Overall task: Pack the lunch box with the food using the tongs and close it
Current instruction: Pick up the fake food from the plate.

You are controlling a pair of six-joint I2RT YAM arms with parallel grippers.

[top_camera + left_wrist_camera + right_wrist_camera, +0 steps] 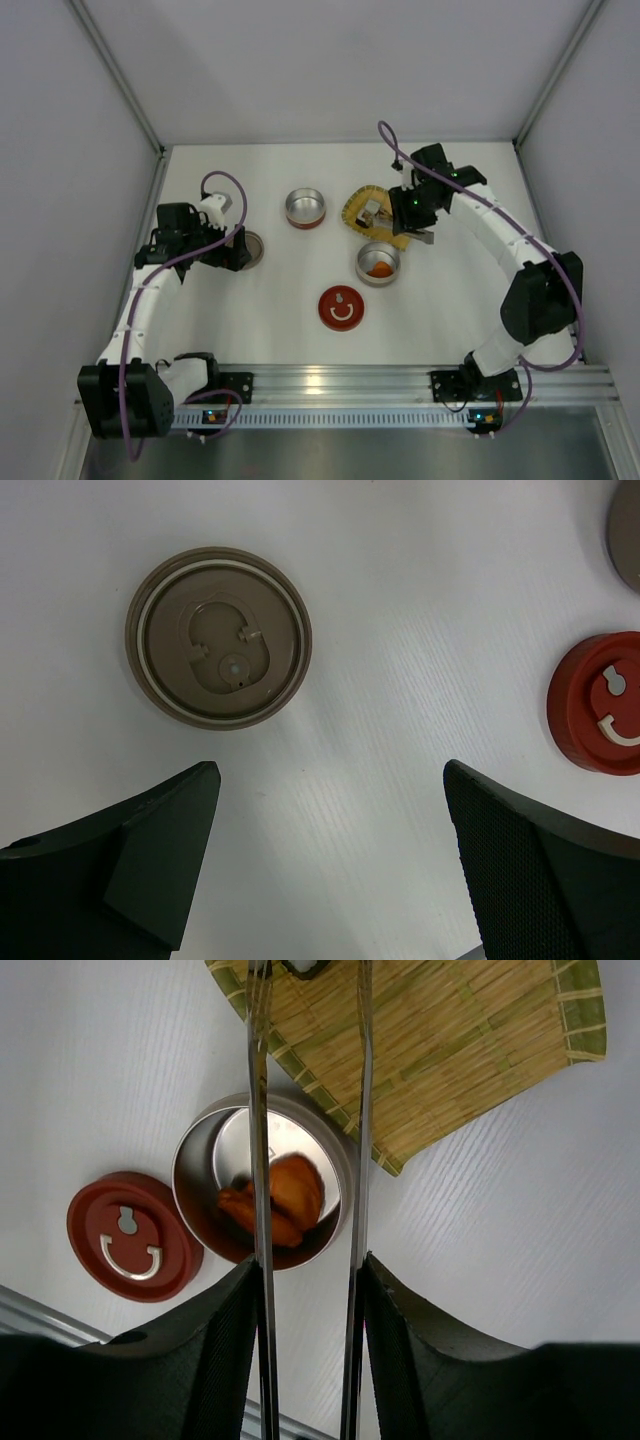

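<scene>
My right gripper [308,1262] is shut on the slim metal tongs [258,1160], one arm pressed against each finger. The tong tips reach over the yellow woven tray [450,1040] and straddle a dark-edged white piece of food [305,968] at the frame's top edge. Below the tongs, a round lunch box tin [190,1175] holds orange-red chunks [285,1200]. In the top view, my right gripper [415,212] hovers at the tray's right side, over white food pieces [370,212]. My left gripper [330,770] is open above bare table, just short of a brown lid [218,637].
A red lid [341,307] with a white handle lies in front of the filled tin [378,263]. A second round tin [305,208] with a red base stands left of the tray [352,208]. Grey walls enclose the table on three sides.
</scene>
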